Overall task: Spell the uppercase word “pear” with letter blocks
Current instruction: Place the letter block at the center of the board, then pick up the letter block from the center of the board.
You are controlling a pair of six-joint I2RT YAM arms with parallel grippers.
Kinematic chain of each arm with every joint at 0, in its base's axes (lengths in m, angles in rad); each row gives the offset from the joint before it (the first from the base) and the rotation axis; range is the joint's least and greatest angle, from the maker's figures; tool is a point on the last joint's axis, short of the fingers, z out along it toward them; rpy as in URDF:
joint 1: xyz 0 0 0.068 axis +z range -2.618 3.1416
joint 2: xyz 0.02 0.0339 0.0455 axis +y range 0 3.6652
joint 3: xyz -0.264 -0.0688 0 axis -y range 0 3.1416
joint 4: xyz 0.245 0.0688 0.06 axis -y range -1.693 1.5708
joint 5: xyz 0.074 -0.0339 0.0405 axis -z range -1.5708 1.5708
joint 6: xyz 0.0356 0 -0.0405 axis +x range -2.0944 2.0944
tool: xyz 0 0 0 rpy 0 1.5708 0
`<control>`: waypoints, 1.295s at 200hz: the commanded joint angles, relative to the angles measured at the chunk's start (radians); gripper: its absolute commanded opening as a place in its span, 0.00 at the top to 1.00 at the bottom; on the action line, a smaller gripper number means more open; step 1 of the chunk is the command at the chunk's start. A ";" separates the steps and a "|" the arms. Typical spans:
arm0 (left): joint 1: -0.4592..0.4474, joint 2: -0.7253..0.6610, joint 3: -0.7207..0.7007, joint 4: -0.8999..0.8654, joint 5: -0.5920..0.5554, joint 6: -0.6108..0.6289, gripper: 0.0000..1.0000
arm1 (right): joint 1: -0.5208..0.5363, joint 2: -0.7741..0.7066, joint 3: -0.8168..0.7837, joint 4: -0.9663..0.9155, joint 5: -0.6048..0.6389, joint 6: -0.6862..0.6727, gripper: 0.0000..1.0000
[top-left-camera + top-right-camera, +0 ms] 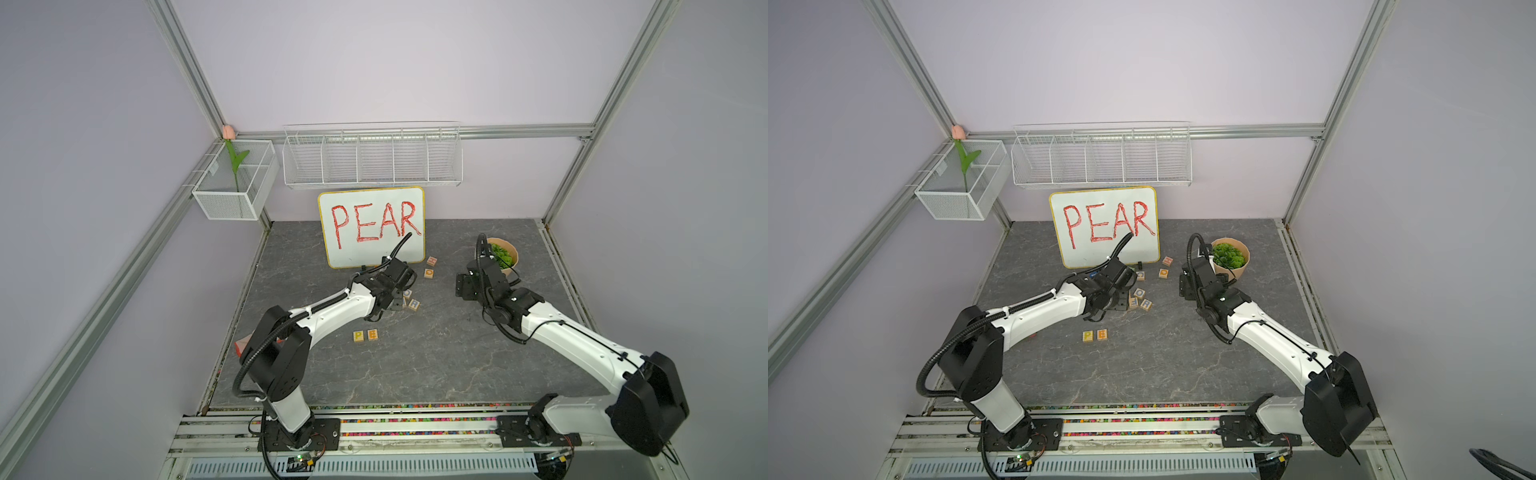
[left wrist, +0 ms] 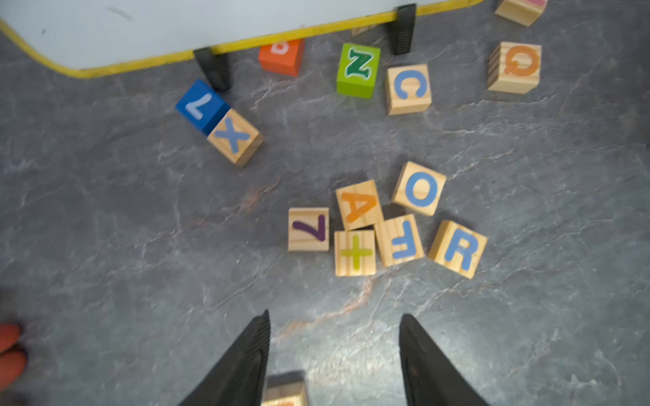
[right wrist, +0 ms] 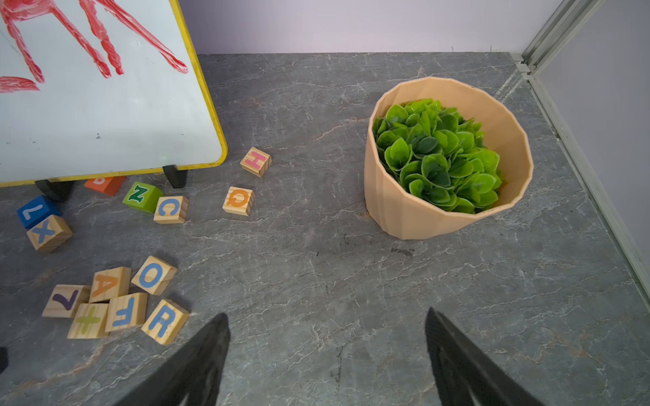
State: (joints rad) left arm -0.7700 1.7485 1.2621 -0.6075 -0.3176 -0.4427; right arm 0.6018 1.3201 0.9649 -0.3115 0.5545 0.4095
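We see two near-identical arms. Left arm (image 1: 332,309) & right arm (image 1: 582,336) both have glossy white link shells w/ matte black joint housings, blocky but round-edged. Black corrugated conduit (image 1: 400,246) runs along each, fixed by white clips. Each sits on a flat black base plate (image 1: 328,430) w/ small screws. Left tool (image 2: 334,314) & right tool (image 3: 326,313) have black tapered fingers; we can make out fine ribbing on the inner faces.

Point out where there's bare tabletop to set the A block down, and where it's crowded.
Free: the tabletop beside the E block, on the side away from the P block. Also free: the stretch between the Q block and the plant pot. Crowded: the cluster around the A block and R block, and the blocks at the feet of the whiteboard.
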 commanded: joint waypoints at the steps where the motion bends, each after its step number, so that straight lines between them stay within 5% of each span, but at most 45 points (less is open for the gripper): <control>1: 0.011 0.093 0.093 0.010 0.016 0.212 0.41 | -0.007 -0.038 0.001 -0.020 0.040 -0.008 0.11; 149: 0.093 0.228 0.144 0.078 0.116 0.516 0.40 | -0.009 -0.113 -0.031 -0.080 0.078 0.031 0.11; 202: 0.111 0.259 0.151 0.075 0.138 0.572 0.41 | -0.006 -0.082 -0.065 0.118 -0.486 -0.160 0.11; 259: 0.121 0.259 0.143 0.069 0.165 0.597 0.42 | 0.031 0.031 -0.007 0.144 -0.649 -0.181 0.11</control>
State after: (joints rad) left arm -0.6525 2.0029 1.4094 -0.5308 -0.1814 0.1150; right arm 0.6117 1.3243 0.9241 -0.2195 0.0261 0.2611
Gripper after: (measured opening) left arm 0.586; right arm 0.890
